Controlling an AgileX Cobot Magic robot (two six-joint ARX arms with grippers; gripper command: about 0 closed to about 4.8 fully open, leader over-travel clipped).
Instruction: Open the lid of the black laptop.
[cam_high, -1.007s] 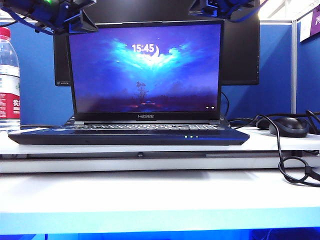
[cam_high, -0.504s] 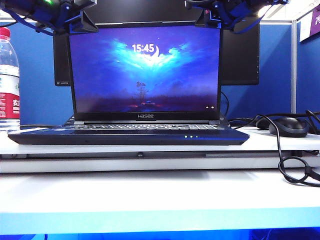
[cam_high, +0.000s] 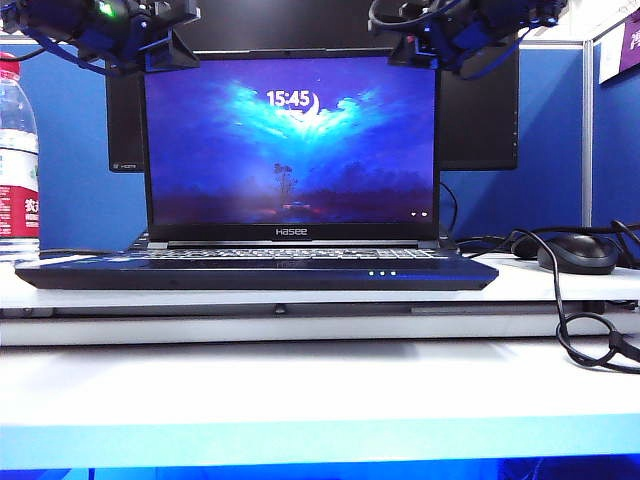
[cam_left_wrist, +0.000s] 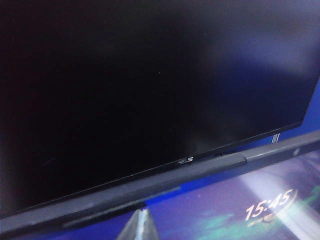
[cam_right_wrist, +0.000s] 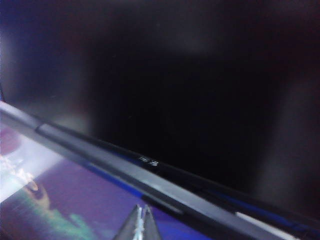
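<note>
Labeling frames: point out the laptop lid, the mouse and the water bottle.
lid (cam_high: 290, 140): exterior view, middle of the lit screen.
mouse (cam_high: 578, 253): exterior view, top of its black shell.
water bottle (cam_high: 18, 170): exterior view, clear body above the red label.

"15:45" is shown in white on the lit screen (cam_high: 290, 140) of the laptop (cam_high: 257, 273), and "Hasee" is printed on the bezel of the lid (cam_high: 291, 232). An "ASUS" logo, blurred, is borne by the monitor (cam_left_wrist: 184, 160) behind. Red-label print on the bottle (cam_high: 18, 160) cannot be read.
</note>
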